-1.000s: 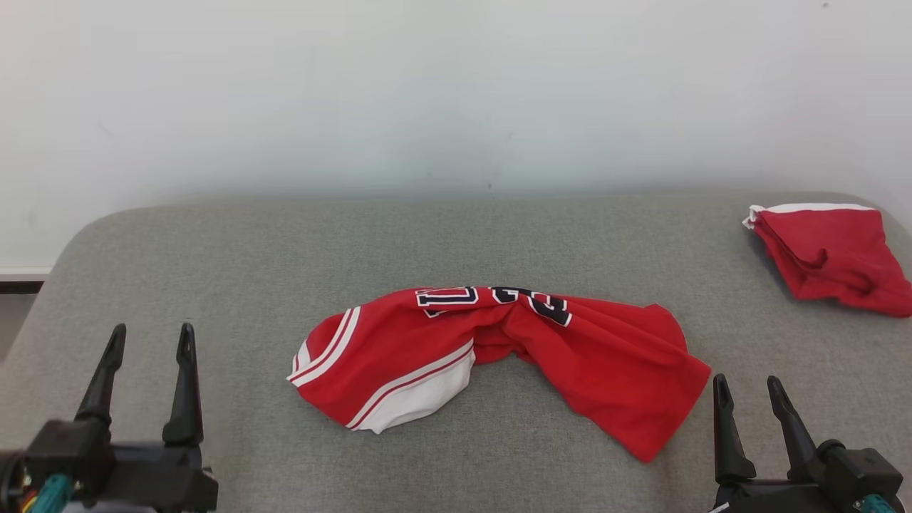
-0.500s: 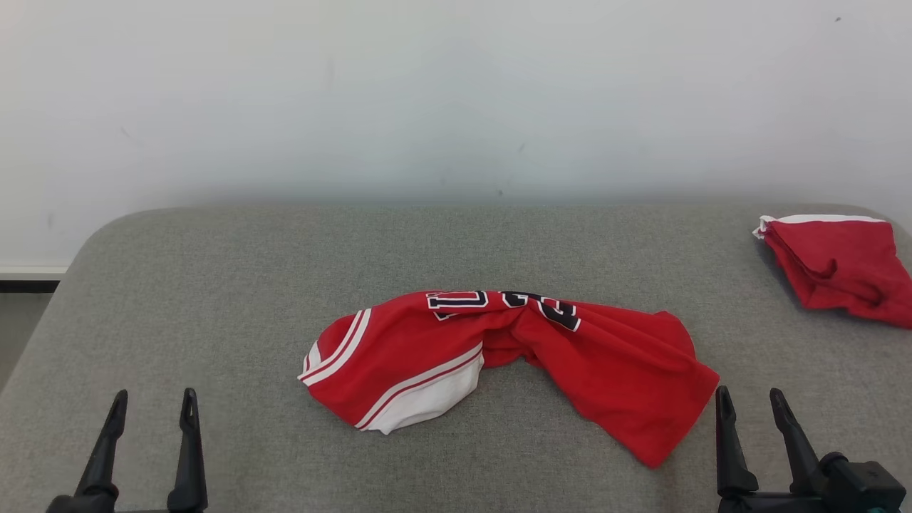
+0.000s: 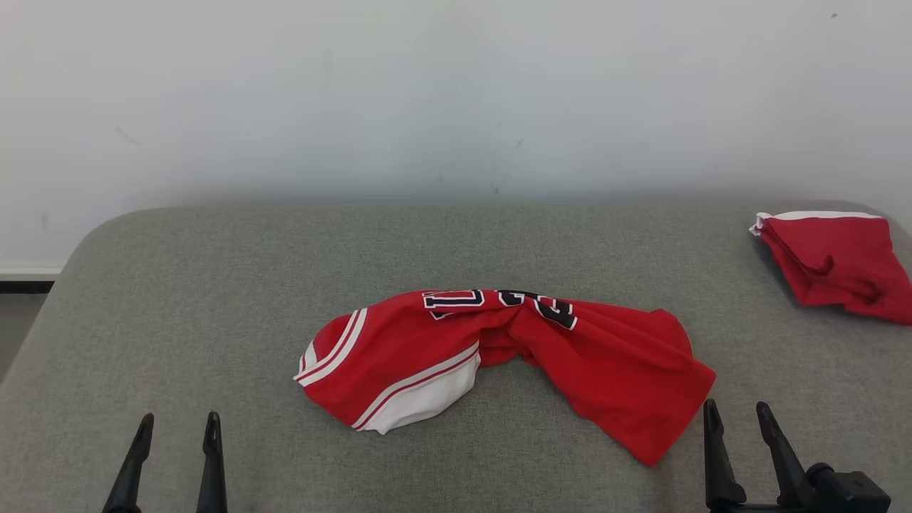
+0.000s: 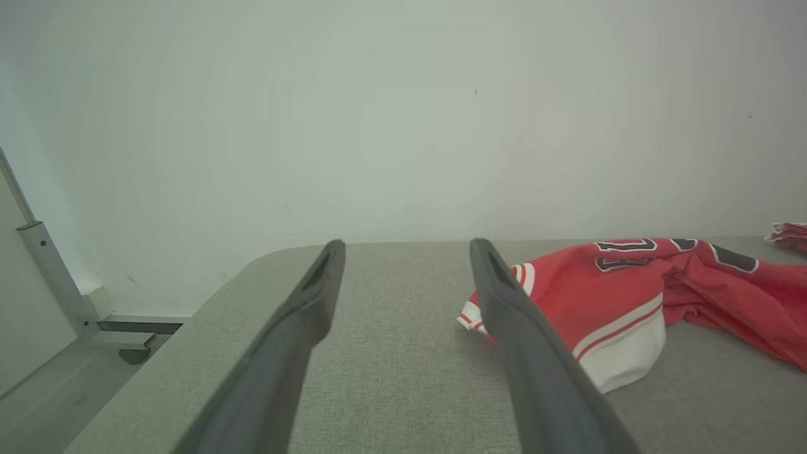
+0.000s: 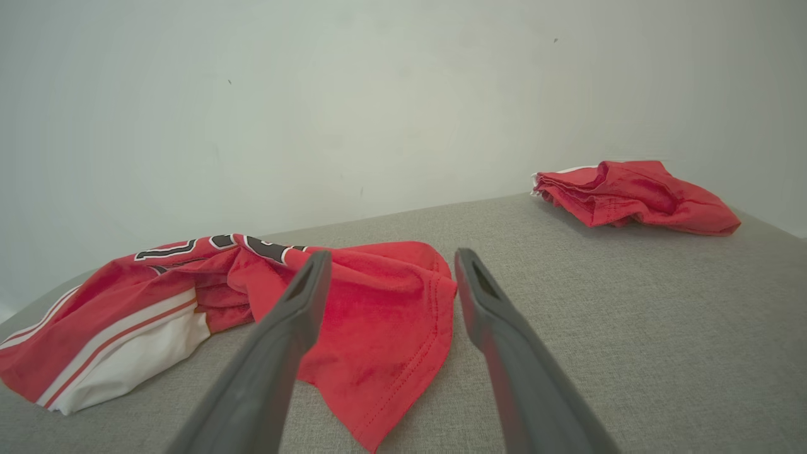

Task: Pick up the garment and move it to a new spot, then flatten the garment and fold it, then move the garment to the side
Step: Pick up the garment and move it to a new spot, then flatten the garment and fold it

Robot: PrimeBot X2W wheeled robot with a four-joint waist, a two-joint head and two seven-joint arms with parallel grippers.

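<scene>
**Item:** garment (image 3: 499, 363). Red jersey with white-and-red striped trim and dark lettering.

**Location:** Crumpled in a heap at the middle of the grey fabric-covered bench (image 3: 214, 285), nearer the front edge than the back.

**Left end effector** (image 3: 178, 417)**:** Fingers spread wide and holding nothing. It sits by the front-left corner, well apart from the garment.

**Right end effector** (image 3: 735, 405)**:** Fingers equally wide and also empty. It sits by the front-right, just beside the garment's right hem corner and, as far as can be seen, not touching it.

**Other stock:** folded red cloth (image 3: 833, 267) at the back-right corner, well apart from the garment.

**Step in hand (judged):** The first, picking up and relocating. The garment lies untouched, so no grasp has been made.

**Next move calls for (judged):**
- Bring each end effector forward and down onto an edge of the cloth.
- The right has the hem corner close by, while the left has to cross bare bench to reach the striped end.
- Close the fingers on the fabric without digging into the bench covering, then lift it clear.

**Not determinable:**
- The lettering is creased and only partly readable.
- Neck, armholes, and front or back cannot be told apart in the heap.
- How many layers lie at the hem corner is unclear.
- In the head view, both end effector bodies are cut off at the bottom and the folded cloth at the right.
- The bench's front edge is out of frame.
</scene>
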